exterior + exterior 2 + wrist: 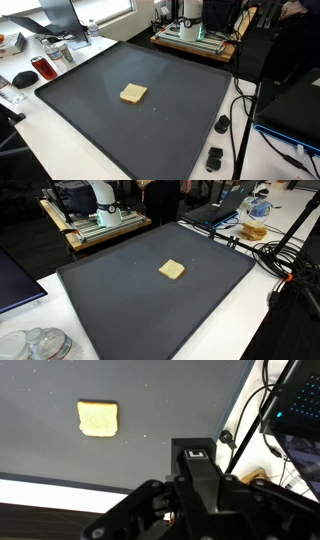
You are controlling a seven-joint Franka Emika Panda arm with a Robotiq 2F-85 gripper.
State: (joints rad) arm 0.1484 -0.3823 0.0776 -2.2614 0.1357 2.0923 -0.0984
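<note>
A small flat yellow square, like a sponge or a slice of toast, lies near the middle of a large dark grey mat. It also shows in an exterior view on the mat. In the wrist view the yellow square is at the upper left. My gripper hangs well above the mat, to the right of the square and apart from it. Its fingers look partly closed with something between them. The gripper does not show in either exterior view.
Another robot's white base stands on a stand behind the mat. Black cables and small black parts lie on the white table beside the mat. A mouse and a red can sit at one side. A laptop sits at the far corner.
</note>
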